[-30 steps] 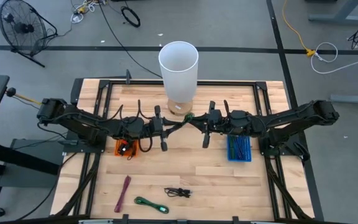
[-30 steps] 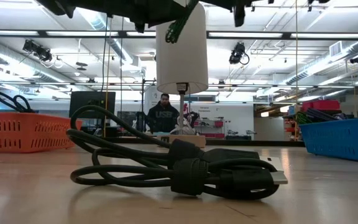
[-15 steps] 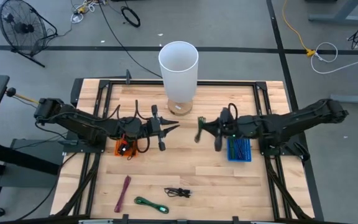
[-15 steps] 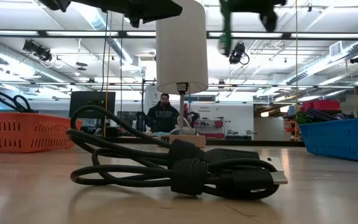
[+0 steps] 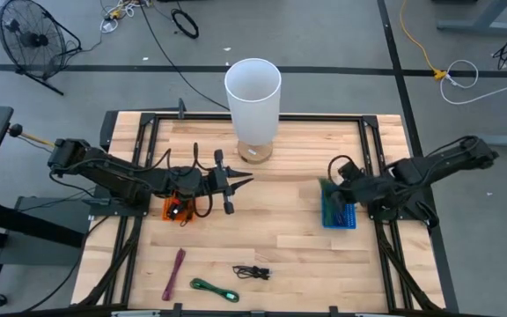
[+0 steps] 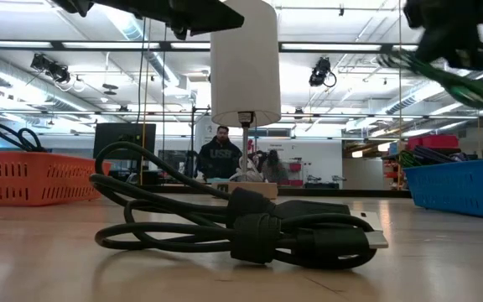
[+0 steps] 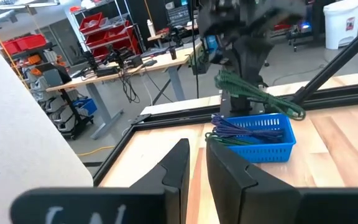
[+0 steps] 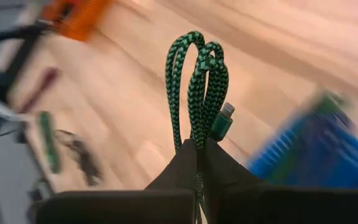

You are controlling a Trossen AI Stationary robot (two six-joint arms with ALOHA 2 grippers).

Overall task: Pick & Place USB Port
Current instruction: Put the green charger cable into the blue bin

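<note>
My right gripper [image 5: 328,187] is shut on a green braided USB cable [image 8: 197,81], folded into a bundle. It hovers over the far-left corner of the blue basket [image 5: 338,211], which holds several cables. The low view shows this gripper [image 6: 447,33] high up, with the cable [image 6: 434,71] slanting out of it. My left gripper [image 5: 240,181] floats open above the table's middle, near the orange basket [image 5: 177,209], and holds nothing. From the left wrist view, the right arm and green cable [image 7: 257,96] stand over the blue basket [image 7: 253,134]. My right gripper pinches the bundled green cable between its two fingers [image 8: 219,168], on several strands at once. The folded loops [image 8: 194,46] and a plug end [image 8: 224,115] stick out past the fingertips. The bundle is lifted clear, above the blue basket.
A tall white lamp [image 5: 253,97] stands at the far middle. Near the front edge lie a purple cable [image 5: 175,271], another green cable [image 5: 214,289] and a black cable [image 5: 252,272], which fills the foreground of the low view [image 6: 241,226]. Bare wood lies between the baskets.
A second ago both grippers met at the green cable in front of the lamp. My left gripper stayed where it was. My right gripper carried the cable toward the table's right edge, ending over the blue basket.
</note>
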